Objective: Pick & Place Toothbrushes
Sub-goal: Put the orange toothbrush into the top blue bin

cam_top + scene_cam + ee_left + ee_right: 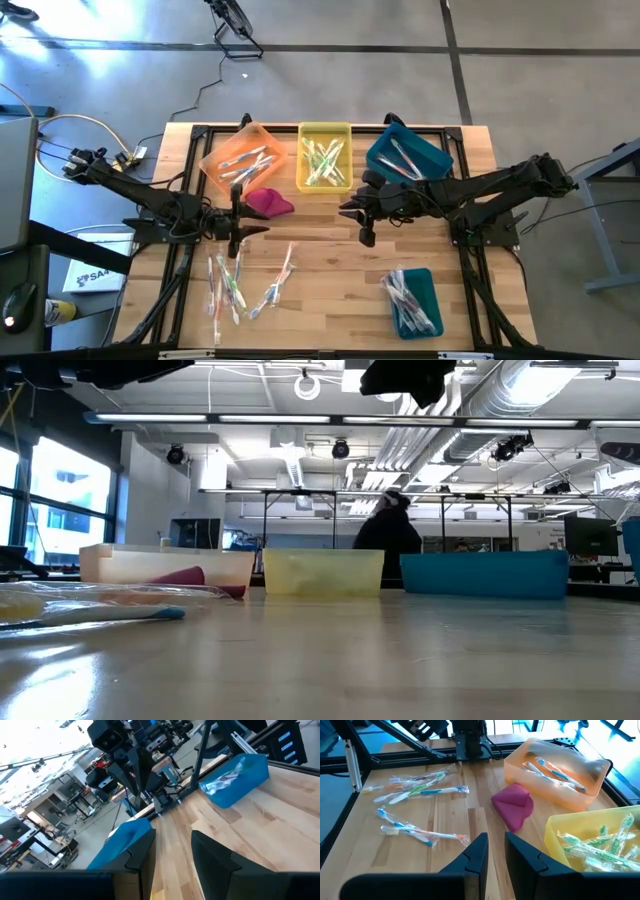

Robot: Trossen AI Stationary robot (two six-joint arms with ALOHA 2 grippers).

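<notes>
Bins (pixel 244 158) number four, loose toothbrushes (pixel 229 283) perhaps eight; both pincers (pixel 236 221) (pixel 366 211) hang slightly parted, empty.

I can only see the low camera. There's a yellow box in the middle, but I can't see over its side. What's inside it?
Observer: From above, the yellow bin holds a pile of green and white toothbrushes.
Operator: Is the robot holding one right now?
Observer: Not on the left. The left hand is open, with nothing between its fingers.
Operator: What about the other one?
Observer: The right hand is empty too. Its fingers are slightly apart above bare table, near the magenta cloth.
</notes>
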